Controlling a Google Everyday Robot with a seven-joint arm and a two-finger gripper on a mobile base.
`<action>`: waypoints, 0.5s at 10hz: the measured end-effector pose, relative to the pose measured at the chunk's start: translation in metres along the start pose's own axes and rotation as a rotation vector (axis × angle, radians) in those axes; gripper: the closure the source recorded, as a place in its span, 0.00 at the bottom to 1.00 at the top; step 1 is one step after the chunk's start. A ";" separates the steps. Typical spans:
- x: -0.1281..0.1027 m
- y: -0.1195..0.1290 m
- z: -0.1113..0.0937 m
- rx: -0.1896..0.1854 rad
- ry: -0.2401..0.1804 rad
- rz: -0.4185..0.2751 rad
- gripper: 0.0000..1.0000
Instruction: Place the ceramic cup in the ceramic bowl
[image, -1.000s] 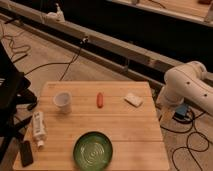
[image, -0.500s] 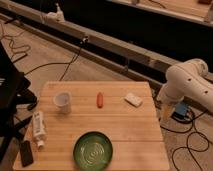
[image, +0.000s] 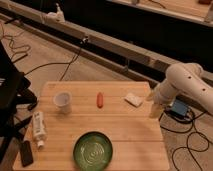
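The small white ceramic cup (image: 62, 101) stands upright on the left part of the wooden table (image: 130, 130). The dark-green ceramic bowl (image: 93, 149) sits near the table's front edge, to the right of and nearer than the cup, and holds nothing. My white arm (image: 186, 82) reaches in from the right. Its gripper (image: 156, 108) points down beside the table's right edge, far from both the cup and the bowl, with nothing seen in it.
A red sausage-like item (image: 100, 100) lies mid-table. A white flat packet (image: 133, 99) lies near the right back corner. A white bottle (image: 38, 128) and a black device (image: 26, 153) lie at the left front. Cables and a blue box (image: 178, 108) are on the floor.
My arm has shifted slightly left toward the table's right edge. The cup, bowl and other items have not moved.
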 end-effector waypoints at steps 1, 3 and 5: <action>-0.021 -0.005 0.005 -0.002 -0.064 -0.019 0.35; -0.054 -0.012 0.009 -0.002 -0.137 -0.064 0.35; -0.092 -0.013 0.018 -0.016 -0.175 -0.140 0.35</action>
